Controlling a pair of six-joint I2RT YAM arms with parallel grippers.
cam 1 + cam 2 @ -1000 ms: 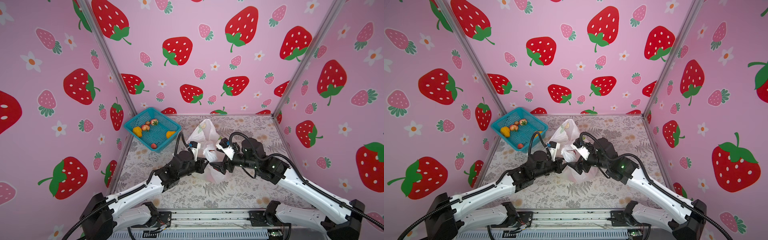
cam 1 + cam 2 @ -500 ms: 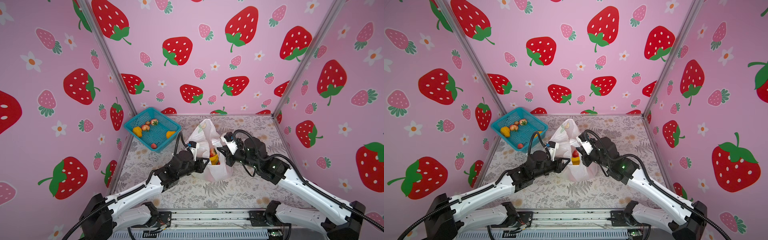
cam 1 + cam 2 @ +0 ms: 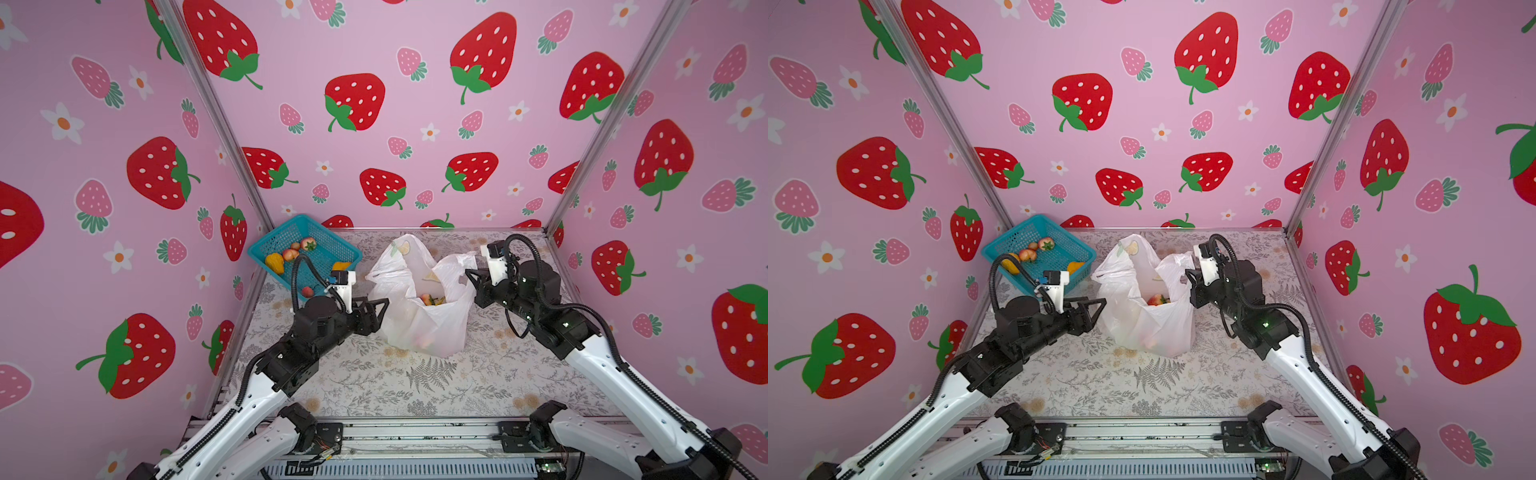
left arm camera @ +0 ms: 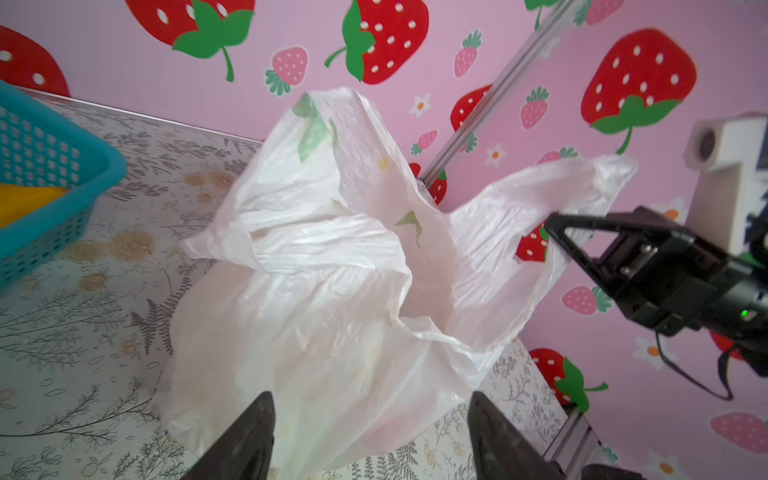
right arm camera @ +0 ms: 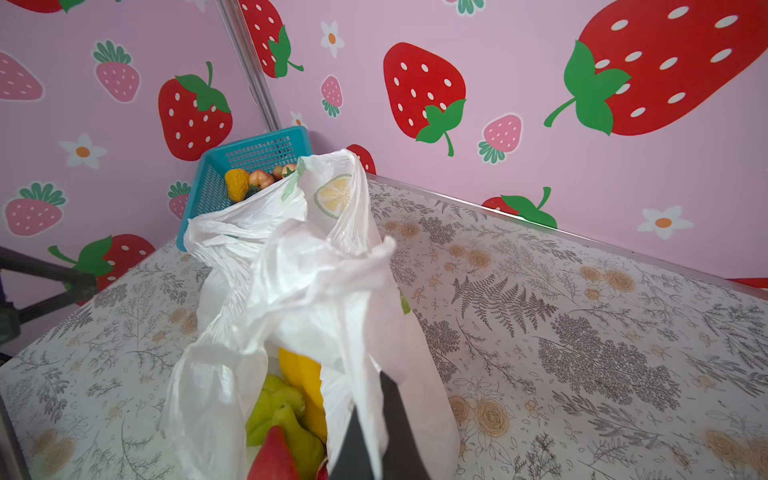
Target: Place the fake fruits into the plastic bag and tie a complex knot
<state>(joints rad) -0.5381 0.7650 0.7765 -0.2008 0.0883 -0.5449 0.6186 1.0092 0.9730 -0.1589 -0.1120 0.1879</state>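
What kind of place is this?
Probably a robot test booth: printed walls on aluminium posts enclose one small table, and a left arm and a right arm stand by a metal rail.

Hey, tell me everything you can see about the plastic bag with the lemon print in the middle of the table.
The plastic bag is thin, crinkled, translucent white film printed with lemon slices and green leaves. It stands slumped on the floral table, mouth open upward, not yet knotted. One handle sticks up at the back; the other is pinched in the shut right gripper. Red, green and yellow fake fruits lie inside. The left gripper, jaws apart, sits close beside it without gripping.
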